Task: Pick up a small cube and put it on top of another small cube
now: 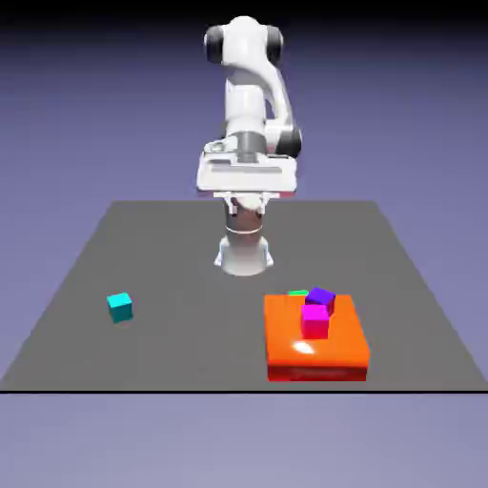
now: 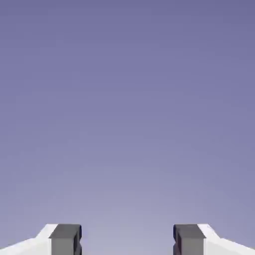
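The small cyan cube (image 1: 119, 306) sits alone on the grey table (image 1: 191, 248) toward the exterior view's left. A magenta cube (image 1: 315, 320) and a purple cube (image 1: 321, 299) rest on a large orange block (image 1: 315, 351) toward the exterior view's right. My gripper (image 1: 245, 191) is raised well above the table near the robot's base, far from every cube. In the hand view my gripper (image 2: 127, 241) is open: the grey fingertips (image 2: 65, 240) stand apart with only the plain backdrop between them. No cube shows in that view.
A sliver of something green (image 1: 298, 293) peeks out behind the orange block, beside the purple cube. The table's near edge (image 1: 238, 389) runs just in front of the orange block.
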Controlling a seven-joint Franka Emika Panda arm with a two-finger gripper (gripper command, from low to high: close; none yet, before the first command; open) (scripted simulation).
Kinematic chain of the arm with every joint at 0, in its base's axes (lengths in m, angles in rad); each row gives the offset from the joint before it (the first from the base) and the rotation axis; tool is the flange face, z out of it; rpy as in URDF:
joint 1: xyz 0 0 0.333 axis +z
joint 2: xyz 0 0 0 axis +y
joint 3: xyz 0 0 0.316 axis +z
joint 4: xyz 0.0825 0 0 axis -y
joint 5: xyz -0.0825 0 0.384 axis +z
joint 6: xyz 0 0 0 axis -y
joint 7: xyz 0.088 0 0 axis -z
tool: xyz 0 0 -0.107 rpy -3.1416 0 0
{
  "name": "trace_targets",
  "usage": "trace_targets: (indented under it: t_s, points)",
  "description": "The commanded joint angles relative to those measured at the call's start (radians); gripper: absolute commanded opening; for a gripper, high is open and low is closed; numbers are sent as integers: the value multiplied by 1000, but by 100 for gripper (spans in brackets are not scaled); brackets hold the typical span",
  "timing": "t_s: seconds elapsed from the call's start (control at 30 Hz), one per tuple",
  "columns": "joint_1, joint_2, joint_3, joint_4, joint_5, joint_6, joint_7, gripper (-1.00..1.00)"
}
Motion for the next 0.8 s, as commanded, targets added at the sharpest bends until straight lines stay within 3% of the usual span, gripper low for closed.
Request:
trace_targets:
  t_s: [0.0,0.63,0.77]
  points:
    - [-34,36,1,-1,27,19,-6,0]
    - [-682,724,21,-25,542,370,-115,0]
    - [-740,833,52,19,472,433,-74,0]
